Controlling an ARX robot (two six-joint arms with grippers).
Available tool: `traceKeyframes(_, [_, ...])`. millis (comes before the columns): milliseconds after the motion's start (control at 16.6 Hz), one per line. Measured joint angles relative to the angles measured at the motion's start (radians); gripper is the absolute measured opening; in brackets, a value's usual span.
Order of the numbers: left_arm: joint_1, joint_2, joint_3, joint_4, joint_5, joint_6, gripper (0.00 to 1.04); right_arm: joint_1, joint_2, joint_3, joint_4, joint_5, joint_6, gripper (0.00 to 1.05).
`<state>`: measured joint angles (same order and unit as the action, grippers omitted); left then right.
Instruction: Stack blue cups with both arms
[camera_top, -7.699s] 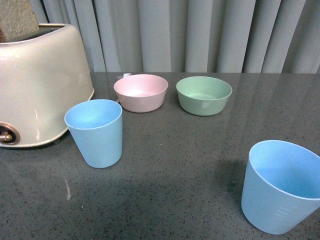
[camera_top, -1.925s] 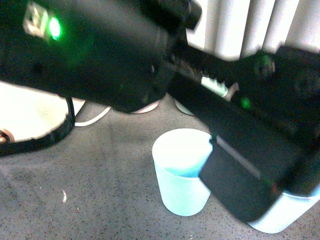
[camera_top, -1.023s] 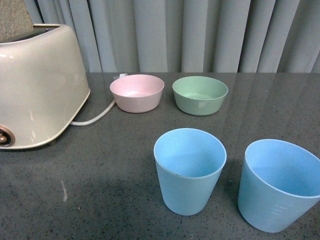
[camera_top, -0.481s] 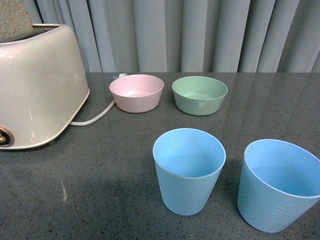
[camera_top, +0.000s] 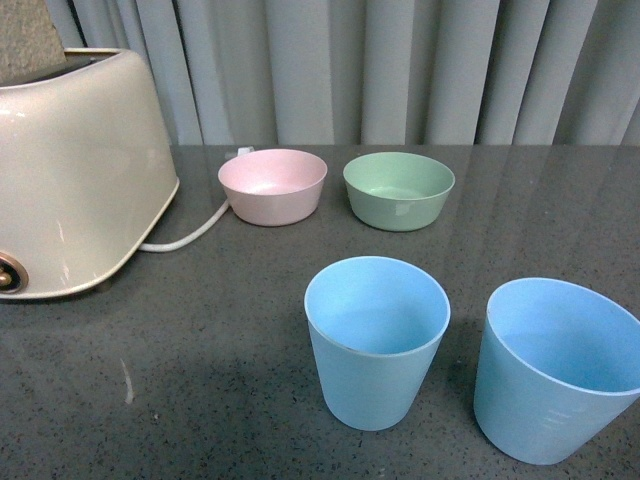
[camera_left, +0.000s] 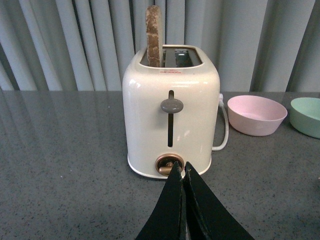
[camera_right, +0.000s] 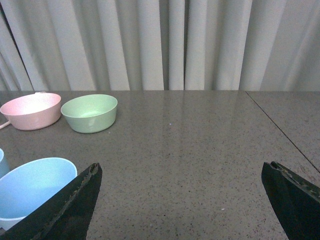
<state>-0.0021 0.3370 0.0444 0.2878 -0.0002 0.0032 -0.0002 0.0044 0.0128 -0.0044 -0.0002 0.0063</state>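
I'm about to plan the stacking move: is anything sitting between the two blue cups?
Nothing visible does. The centre blue cup and the right blue cup stand upright side by side with only bare table between them. The pink bowl and green bowl sit farther back, off that path.

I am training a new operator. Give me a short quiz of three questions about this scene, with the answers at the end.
1. True or false: the blue cup nearer the bowls already sits inside the other blue cup.
2. The pink bowl and the green bowl stand side by side. Which is closer to the toaster? A) pink B) green
3. Fill in: the right tool is open, with its fingers far apart; the left tool is ___.

Key: 1 false, the cups stand apart, side by side. 2 A. 3 shut.
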Motion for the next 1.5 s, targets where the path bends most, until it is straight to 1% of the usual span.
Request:
traceKeyframes(180, [0.000,-0.053,-0.030,-0.005,0.002,0.000,0.01,0.000,0.000,0.000,0.000,0.000,0.000,0.98])
traceKeyframes(602, [0.000,-0.171,-0.030,-0.127,0.000,0.000,0.01,0.000,0.000,0.000,0.000,0.000,0.000,0.98])
traceKeyframes(662, [0.000,-0.261,-0.029,-0.266,0.003,0.001,0.01,0.000,0.000,0.000,0.000,0.000,0.000,0.98])
traceKeyframes(722, [0.000,-0.327,-0.029,-0.291,-0.001,0.000,0.01,0.000,0.000,0.000,0.000,0.000,0.000,0.98])
traceKeyframes(1023, [0.000,-0.326,-0.030,-0.291,-0.001,-0.001,0.01,0.000,0.000,0.000,0.001,0.000,0.000,0.98])
traceKeyframes(1203, [0.000,-0.326,-0.030,-0.291,0.000,-0.002,0.33,0.000,0.000,0.000,0.000,0.000,0.000,0.98])
traceKeyframes(1263, [0.000,-0.326,-0.030,-0.292,0.000,-0.002,0.45,0.000,0.000,0.000,0.000,0.000,0.000,0.98])
traceKeyframes(1323, [0.000,-0.326,-0.030,-0.291,0.000,-0.002,0.56,-0.001,0.023,0.022,-0.080,0.027,0.025,0.98])
traceKeyframes(1383, [0.000,-0.326,-0.030,-0.292,0.000,-0.002,0.67,-0.032,0.131,0.059,-0.071,0.018,0.060,0.98])
traceKeyframes(1444, [0.000,-0.326,-0.030,-0.291,0.000,-0.002,0.78,-0.079,0.232,0.124,-0.006,-0.018,0.076,0.98])
traceKeyframes(1504, [0.000,-0.326,-0.030,-0.291,0.000,-0.002,0.91,-0.101,0.314,0.209,0.072,-0.059,0.086,0.98])
